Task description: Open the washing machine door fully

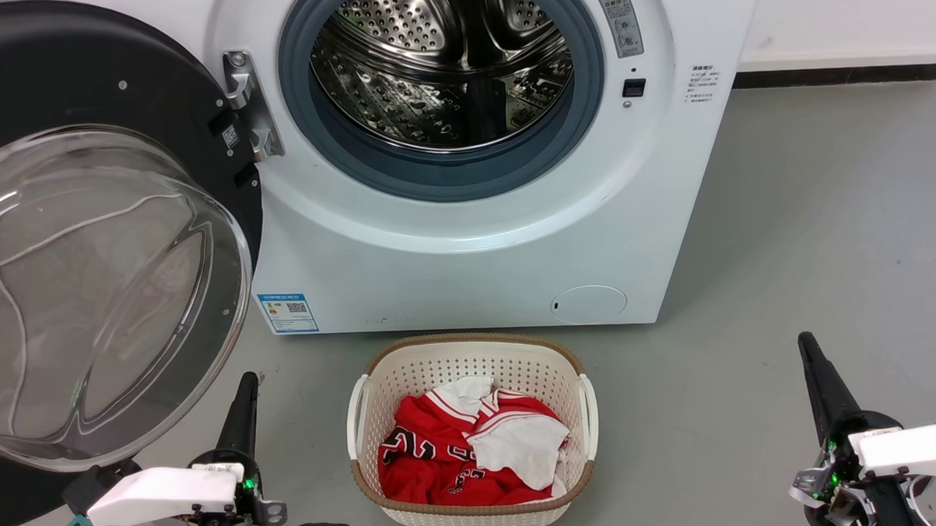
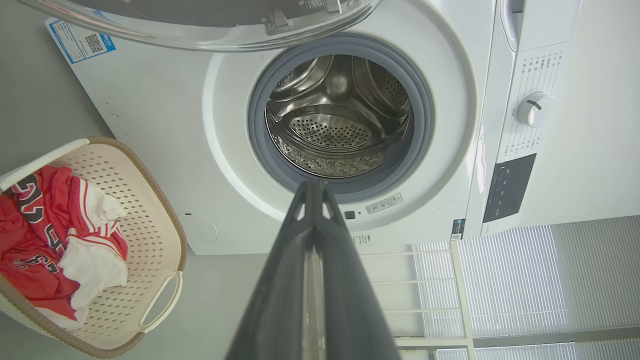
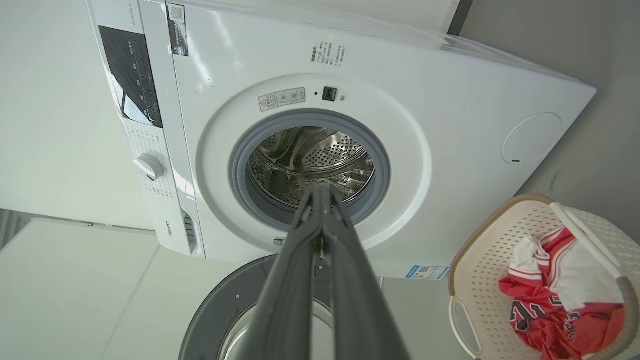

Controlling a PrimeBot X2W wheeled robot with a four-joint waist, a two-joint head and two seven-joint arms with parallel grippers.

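The washing machine door (image 1: 158,95) hangs wide open on the left. The left claw (image 1: 247,380) sits just beside its lower edge, pinched closed on nothing, so it's the nearer arm. The right claw (image 1: 805,341), also closed and empty, is well apart on the far side.

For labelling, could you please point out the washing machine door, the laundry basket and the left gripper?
washing machine door (image 1: 103,291): head view, glass bowl.
laundry basket (image 1: 471,341): head view, far rim.
left gripper (image 1: 246,384): head view, closed fingertips.
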